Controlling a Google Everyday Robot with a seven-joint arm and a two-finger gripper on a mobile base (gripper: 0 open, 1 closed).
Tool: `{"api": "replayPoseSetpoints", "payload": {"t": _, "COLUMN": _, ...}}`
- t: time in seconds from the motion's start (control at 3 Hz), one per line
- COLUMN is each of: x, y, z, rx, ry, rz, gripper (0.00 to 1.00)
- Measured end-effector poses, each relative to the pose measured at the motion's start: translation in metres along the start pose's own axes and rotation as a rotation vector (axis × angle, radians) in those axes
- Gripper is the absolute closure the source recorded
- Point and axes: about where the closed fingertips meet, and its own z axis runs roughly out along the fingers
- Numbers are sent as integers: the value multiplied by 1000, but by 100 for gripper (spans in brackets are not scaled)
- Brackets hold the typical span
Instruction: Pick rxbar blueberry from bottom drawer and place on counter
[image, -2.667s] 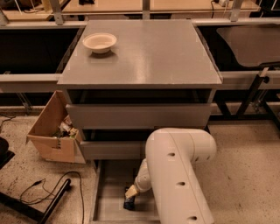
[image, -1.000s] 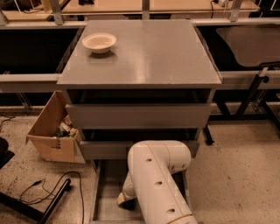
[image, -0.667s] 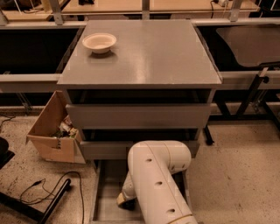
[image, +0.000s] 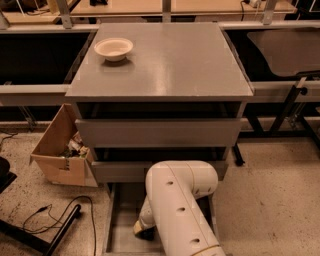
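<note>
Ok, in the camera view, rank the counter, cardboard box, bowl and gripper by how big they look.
1. counter
2. cardboard box
3. bowl
4. gripper, down in the bottom drawer; only a small part shows beside the arm, so its place against the bowl is unsure.

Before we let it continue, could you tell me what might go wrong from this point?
The end effector is low in the bottom drawer, partly hidden by the arm, and the rxbar blueberry is only partly in sight, so any grasp is unconfirmed. Lifting, the arm might strike the middle drawer front.
</note>
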Motion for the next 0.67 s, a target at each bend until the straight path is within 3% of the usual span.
{"api": "replayPoseSetpoints", "payload": {"t": 0.67, "x": -2, "y": 2, "z": -23, "rx": 0, "ry": 0, "rz": 0, "gripper": 100}}
